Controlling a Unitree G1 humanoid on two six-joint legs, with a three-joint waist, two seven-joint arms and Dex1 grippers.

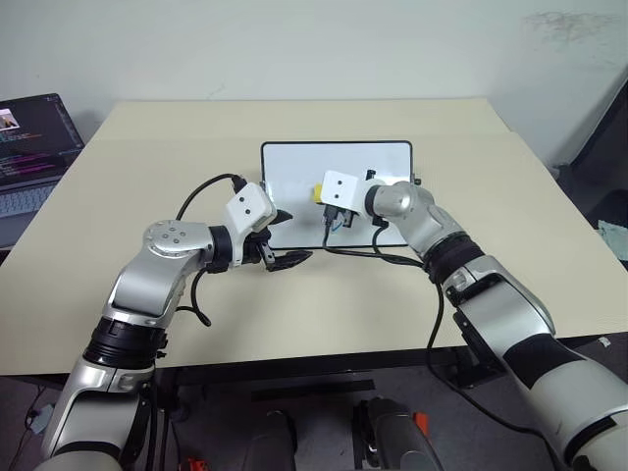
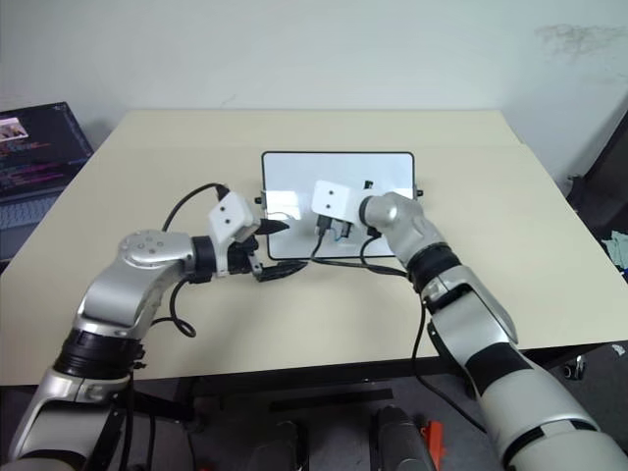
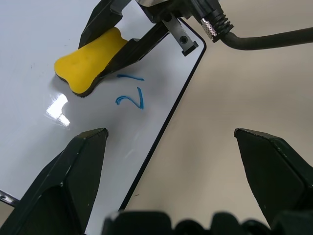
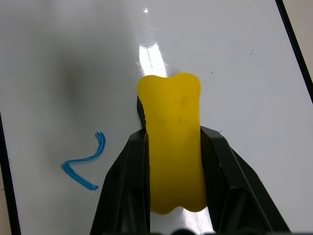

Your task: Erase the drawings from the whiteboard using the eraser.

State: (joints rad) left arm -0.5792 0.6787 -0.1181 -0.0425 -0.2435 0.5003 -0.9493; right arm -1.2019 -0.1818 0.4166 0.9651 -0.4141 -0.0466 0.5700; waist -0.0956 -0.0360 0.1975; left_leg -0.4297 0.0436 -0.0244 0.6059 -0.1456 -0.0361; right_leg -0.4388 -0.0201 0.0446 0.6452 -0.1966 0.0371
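The whiteboard [image 1: 337,162] lay flat on the table [image 1: 294,314], toward its far middle. The right hand [image 4: 173,147] was clamped on the yellow eraser [image 4: 172,147], holding it on the white surface just beside the blue strokes [image 4: 84,164] — those sat near the board's near edge. The left hand [image 3: 171,147] hovered over the board's near-left corner, fingers [image 3: 73,171] wide apart and holding nothing. A laptop [image 1: 29,147] stood at the far left.

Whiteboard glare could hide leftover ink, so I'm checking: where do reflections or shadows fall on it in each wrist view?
Right wrist view: a bright glare streak on the whiteboard just beyond the eraser, a soft grey shadow above the drawings. Left wrist view: a small glare patch beside the eraser; the strokes stay readable.
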